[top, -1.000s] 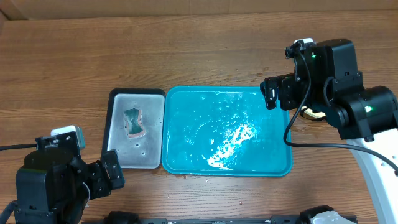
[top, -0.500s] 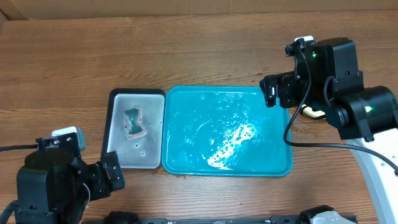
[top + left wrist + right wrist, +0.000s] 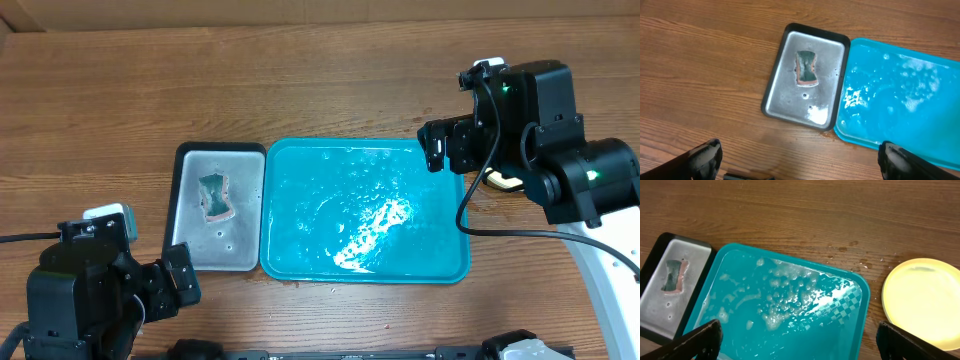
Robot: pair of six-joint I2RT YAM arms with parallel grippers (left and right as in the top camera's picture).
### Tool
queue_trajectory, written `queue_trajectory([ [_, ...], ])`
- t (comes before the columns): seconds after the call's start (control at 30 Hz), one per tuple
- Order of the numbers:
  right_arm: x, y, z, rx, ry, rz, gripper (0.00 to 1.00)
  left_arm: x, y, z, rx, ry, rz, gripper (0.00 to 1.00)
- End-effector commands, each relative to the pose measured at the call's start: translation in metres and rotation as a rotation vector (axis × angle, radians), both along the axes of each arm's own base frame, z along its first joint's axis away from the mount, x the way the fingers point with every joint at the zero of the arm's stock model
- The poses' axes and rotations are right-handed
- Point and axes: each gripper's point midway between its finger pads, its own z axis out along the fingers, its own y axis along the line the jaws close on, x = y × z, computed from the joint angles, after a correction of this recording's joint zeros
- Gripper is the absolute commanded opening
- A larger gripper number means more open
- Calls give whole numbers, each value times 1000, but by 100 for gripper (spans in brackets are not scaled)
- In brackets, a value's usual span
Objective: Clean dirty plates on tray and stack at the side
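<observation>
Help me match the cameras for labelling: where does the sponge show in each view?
Overhead: the sponge lies left of centre, on the grey metal tray.
Left wrist: the sponge sits in the upper middle, on that same tray.
Right wrist: the sponge is near the left edge, on that tray.
Shared landmark: the turquoise tray, beside the grey one in all three views.

Your large turquoise-blue rectangular plastic tray [image 3: 300, 200] lies flat, long side running left to right, its floor wet and streaked with foamy white bubbles. Just off its far right corner sits a small round yellow-green plastic plate [image 3: 925, 302], face up, glossy and clean. It is close to the rim but not touching. Whether other plates lie beneath it, you cannot tell.
</observation>
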Motion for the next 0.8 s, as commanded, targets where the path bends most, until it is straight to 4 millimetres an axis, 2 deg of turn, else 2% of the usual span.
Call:
queue_trajectory([
  [0.0,-1,0,12,6,-38,0,100,0,-2,1,-14,-5,1,100],
  [0.3,-1,0,11,6,-35,-2,100,0,-2,1,-14,-5,1,100],
  [0.37,-2,0,18,21,-59,-10,100,0,-2,1,-14,-5,1,100],
  [0.47,-5,-1,42,74,-139,-39,100,0,-2,1,-14,-5,1,100],
  [0.6,-22,-6,69,152,-295,-56,99,0,-2,1,-14,-5,1,100],
  [0.67,-32,-10,73,193,-383,-68,100,0,-2,1,-14,-5,1,100],
  [0.77,-51,-15,68,243,-515,-67,100,0,-2,1,-14,-5,1,100],
])
